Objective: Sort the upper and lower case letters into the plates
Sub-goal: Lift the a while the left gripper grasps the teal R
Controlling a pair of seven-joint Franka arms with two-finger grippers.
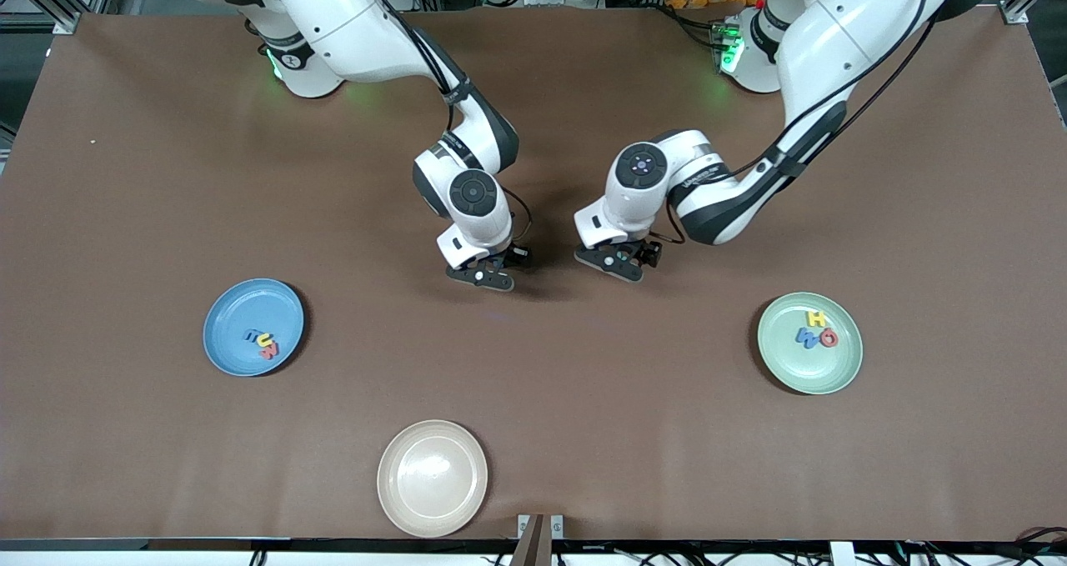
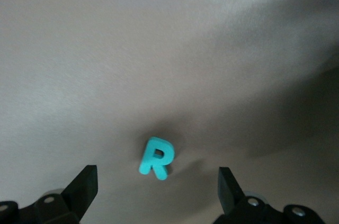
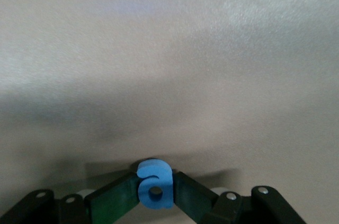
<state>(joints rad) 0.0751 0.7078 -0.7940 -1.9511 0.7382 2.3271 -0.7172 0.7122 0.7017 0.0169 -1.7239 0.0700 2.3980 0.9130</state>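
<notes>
The jaws of the right gripper (image 3: 155, 195) are clenched on a small blue lowercase "a" (image 3: 154, 183), pinching it by its edges so it lies flat between the pads, a hold that should let it be carried and dropped cleanly; the jaws of the left gripper (image 2: 157, 189) stand released and wide, straddling a teal capital "R" (image 2: 156, 157) that lies flat on the brown desk (image 1: 583, 433), lined up as if for a grasp not yet made. Going from near to far: nearest the front camera sits the beige plate (image 1: 432, 477), bare, and apparently no part of the sorting. Farther up, toward the right arm's end of the desk, the blue plate (image 1: 233, 341) holds a small cluster of letters (image 1: 263, 343), which look like lowercase ones, though they are too small to read with certainty; this is likely where the "a" belongs. Level with it, toward the left arm's end, the mint green plate (image 1: 838, 366) carries capitals (image 1: 815, 333), a yellow "H" among them, so the "R" probably goes there. Farther still, near the middle of the desk, both grippers hang low side by side, each arm working the letter on its own side, which keeps them from crossing. Judging by the plates, most letters are already sorted and these two appear to be the last.
</notes>
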